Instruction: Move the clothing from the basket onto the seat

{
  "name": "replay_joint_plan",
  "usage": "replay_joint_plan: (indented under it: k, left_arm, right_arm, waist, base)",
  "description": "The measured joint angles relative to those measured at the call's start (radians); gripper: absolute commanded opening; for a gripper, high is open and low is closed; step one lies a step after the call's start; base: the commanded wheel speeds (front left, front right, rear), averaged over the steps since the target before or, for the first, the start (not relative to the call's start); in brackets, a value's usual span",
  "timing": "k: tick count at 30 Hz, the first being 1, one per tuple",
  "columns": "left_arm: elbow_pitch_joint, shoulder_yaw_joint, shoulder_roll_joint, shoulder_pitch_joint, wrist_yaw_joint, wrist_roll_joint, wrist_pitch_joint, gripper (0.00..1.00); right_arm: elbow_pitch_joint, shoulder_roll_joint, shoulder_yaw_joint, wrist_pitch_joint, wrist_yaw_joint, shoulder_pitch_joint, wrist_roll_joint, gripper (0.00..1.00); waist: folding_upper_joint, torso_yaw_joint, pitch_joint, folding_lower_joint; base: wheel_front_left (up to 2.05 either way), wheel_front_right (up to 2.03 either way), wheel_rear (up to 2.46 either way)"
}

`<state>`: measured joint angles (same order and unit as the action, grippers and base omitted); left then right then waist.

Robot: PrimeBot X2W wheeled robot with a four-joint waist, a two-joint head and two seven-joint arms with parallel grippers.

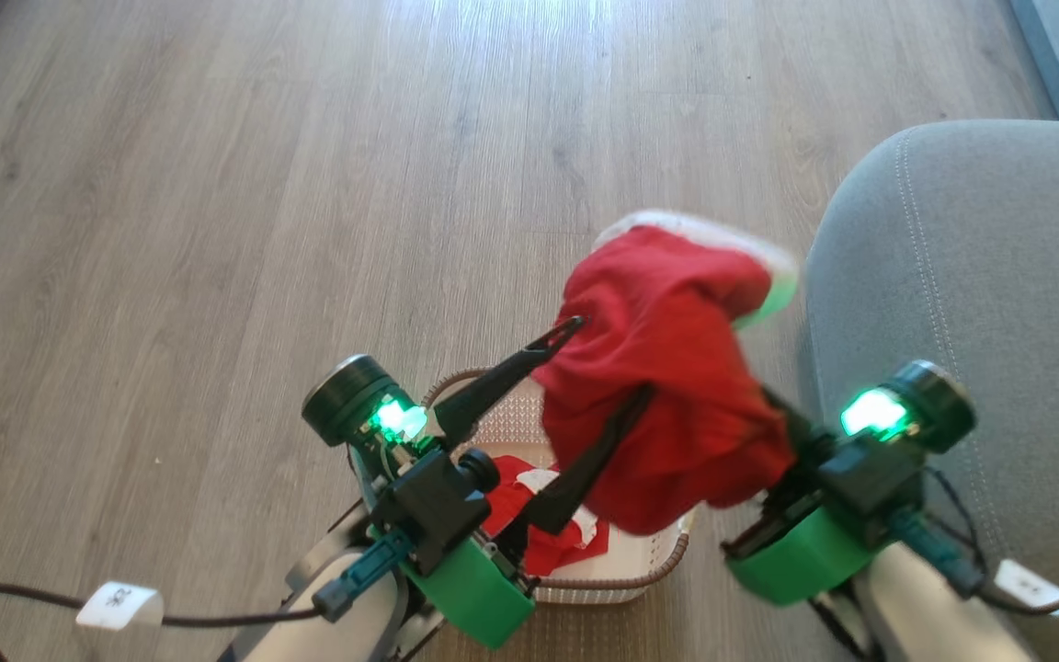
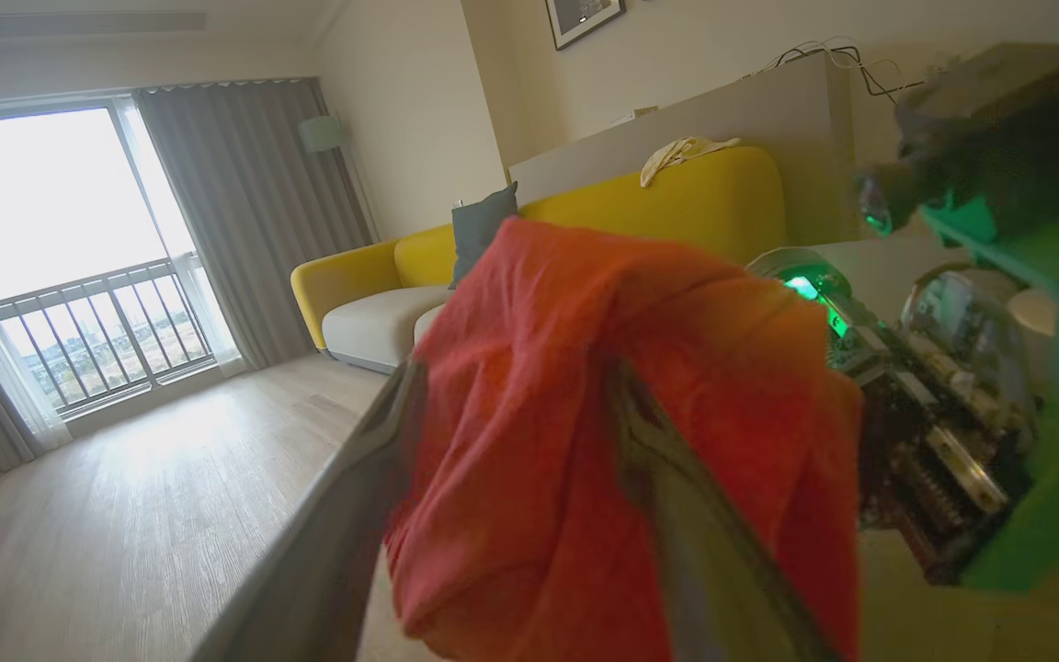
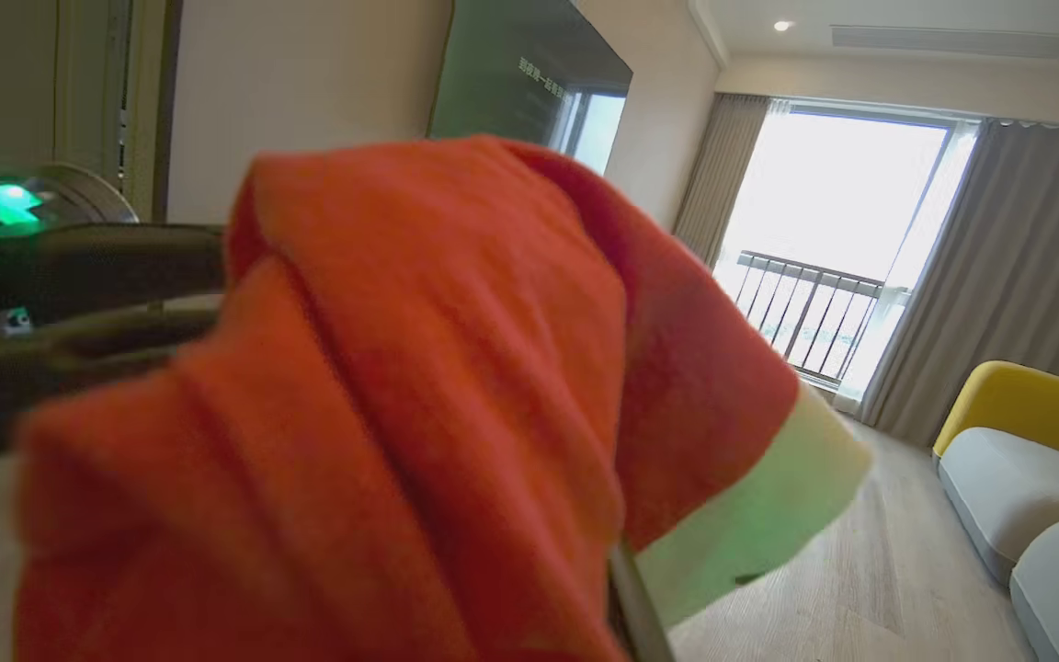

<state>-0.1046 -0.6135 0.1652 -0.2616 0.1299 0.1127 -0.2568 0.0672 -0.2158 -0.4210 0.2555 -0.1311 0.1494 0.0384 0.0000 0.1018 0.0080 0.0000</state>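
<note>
Above the basket (image 1: pixel 585 588), left claw (image 1: pixel 610 359) stands wide — right claw (image 1: pixel 773 409) alone clamps the red garment (image 1: pixel 667 313), presumably for carriage to the seat (image 1: pixel 971 257).

A yellow sofa (image 2: pixel 713 198) stands on pale wood floor (image 1: pixel 217 184) near grey curtains (image 2: pixel 244 211).

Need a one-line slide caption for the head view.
Mid-lift: red garment held above the basket beside the grey seat, left gripper open against it, more red clothing lying in the basket.
</note>
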Motion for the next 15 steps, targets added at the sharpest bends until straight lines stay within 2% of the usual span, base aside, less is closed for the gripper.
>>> replay_joint_plan:
  k: [15]
  left_arm:
    - [0.137,-0.003,0.017,0.065,0.0,0.001,0.0,1.0]
  right_arm:
    - [0.012,0.065,0.228,0.0,0.0,-0.046,0.023,0.0]
  waist:
    - [0.0,-0.011,-0.005,0.0]
  base:
    - [0.0,0.0,0.0]
